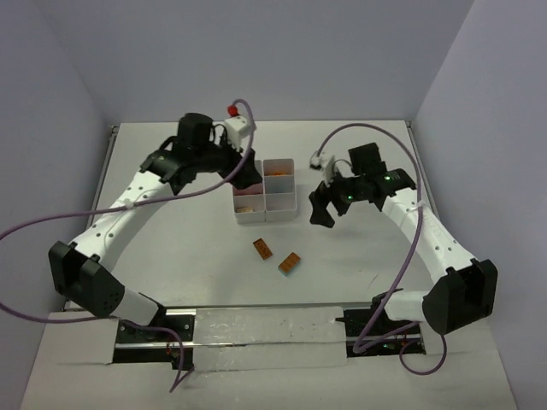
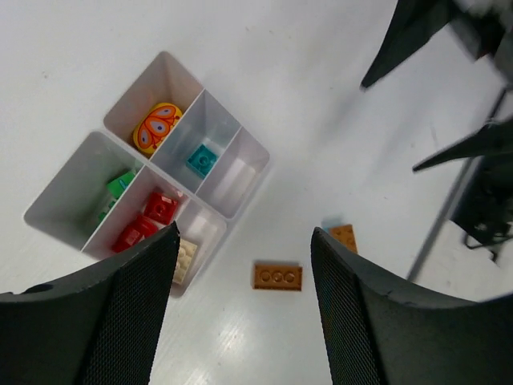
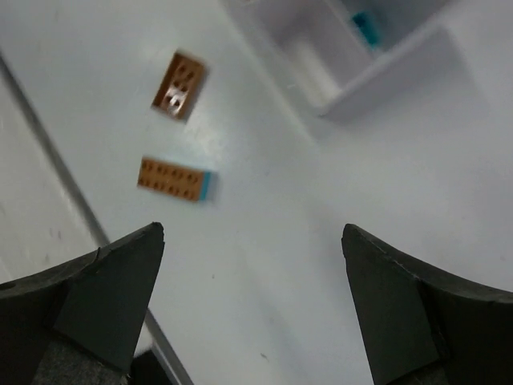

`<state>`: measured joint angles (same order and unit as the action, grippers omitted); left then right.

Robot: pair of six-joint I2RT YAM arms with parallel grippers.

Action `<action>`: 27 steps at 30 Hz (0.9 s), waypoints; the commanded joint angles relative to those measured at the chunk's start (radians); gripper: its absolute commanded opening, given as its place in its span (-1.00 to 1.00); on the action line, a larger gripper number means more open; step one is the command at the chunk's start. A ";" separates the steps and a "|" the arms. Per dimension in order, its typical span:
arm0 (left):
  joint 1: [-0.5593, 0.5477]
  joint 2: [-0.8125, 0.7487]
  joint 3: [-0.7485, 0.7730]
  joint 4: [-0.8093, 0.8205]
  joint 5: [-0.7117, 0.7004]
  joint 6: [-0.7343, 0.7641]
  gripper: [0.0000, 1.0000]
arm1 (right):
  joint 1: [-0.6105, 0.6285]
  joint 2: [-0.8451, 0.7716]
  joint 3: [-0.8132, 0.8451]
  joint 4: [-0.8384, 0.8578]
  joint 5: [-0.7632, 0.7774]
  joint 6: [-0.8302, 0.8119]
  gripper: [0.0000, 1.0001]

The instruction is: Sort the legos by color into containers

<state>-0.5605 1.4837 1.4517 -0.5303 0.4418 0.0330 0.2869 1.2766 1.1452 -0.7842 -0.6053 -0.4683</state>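
Note:
The white containers tray (image 1: pixel 280 218) stands mid-table. In the left wrist view the tray (image 2: pixel 236 172) holds a yellow-orange piece (image 2: pixel 156 127), a teal lego (image 2: pixel 202 159), a green one (image 2: pixel 120 184), red ones (image 2: pixel 148 220) and a cream one (image 2: pixel 186 258), each in its own compartment. Two orange-brown legos (image 1: pixel 262 249) (image 1: pixel 290 264) lie on the table in front of the tray. My left gripper (image 1: pixel 244 178) hovers over the tray's left side, open and empty (image 2: pixel 244 233). My right gripper (image 1: pixel 321 215) hangs right of the tray, open and empty (image 3: pixel 252 233).
The right wrist view shows both loose bricks (image 3: pixel 179 84) (image 3: pixel 172 179), the nearer with a teal end, and a tray corner (image 3: pixel 385 76) with the teal lego (image 3: pixel 367 28). Purple cables arc over both arms. Walls close in the table's back and sides.

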 commanded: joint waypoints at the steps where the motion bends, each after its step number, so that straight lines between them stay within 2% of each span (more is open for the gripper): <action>1: 0.120 -0.026 0.027 -0.186 0.378 0.045 0.47 | 0.214 0.045 0.044 -0.210 0.002 -0.360 0.95; 4: 0.197 -0.021 0.082 -0.322 0.498 0.121 0.48 | 0.403 0.100 0.043 -0.232 0.120 -0.438 0.91; 9: 0.307 -0.044 0.071 -0.368 0.622 0.128 0.49 | 0.572 0.204 0.077 -0.232 0.212 -0.521 0.88; 14: 0.360 -0.059 0.056 -0.364 0.702 0.116 0.50 | 0.651 0.276 0.080 -0.219 0.285 -0.612 0.85; 20: 0.400 -0.062 0.045 -0.346 0.700 0.090 0.50 | 0.680 0.318 0.018 -0.162 0.340 -0.718 0.71; 27: 0.406 -0.062 0.039 -0.357 0.685 0.102 0.51 | 0.686 0.369 0.012 -0.133 0.375 -0.755 0.55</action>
<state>-0.1616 1.4521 1.4788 -0.8799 1.0901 0.1257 0.9653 1.6233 1.1572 -0.9466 -0.2673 -1.1683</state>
